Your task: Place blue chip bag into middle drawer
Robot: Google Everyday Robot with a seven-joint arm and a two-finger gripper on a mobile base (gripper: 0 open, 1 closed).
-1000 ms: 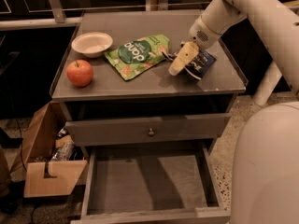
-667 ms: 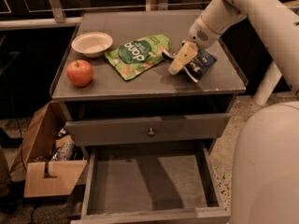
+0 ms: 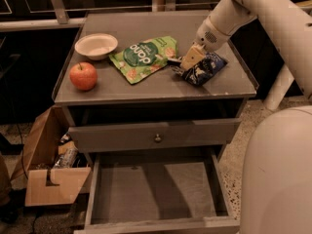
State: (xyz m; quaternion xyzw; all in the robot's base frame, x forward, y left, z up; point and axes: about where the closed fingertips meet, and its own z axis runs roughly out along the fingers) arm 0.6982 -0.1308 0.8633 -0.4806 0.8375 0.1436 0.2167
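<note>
A dark blue chip bag (image 3: 204, 68) lies on the right part of the table (image 3: 146, 89), near its front edge. The robot's tool (image 3: 187, 62) sits at the bag's left end, against it. It is partly open and closing on the bag. At the table's middle lies a green snack bag (image 3: 144, 57), and at its left a white bowl (image 3: 96, 45) and a red apple (image 3: 83, 75). Beneath the table top, the middle drawer (image 3: 153, 194) stands pulled out, under a closed drawer front (image 3: 122, 136).

Tan pincer (image 3: 188, 61) at the navy, white-lettered blue chip bag (image 3: 205, 69) — grey middle drawer (image 3: 155, 195), red apple (image 3: 83, 75).
</note>
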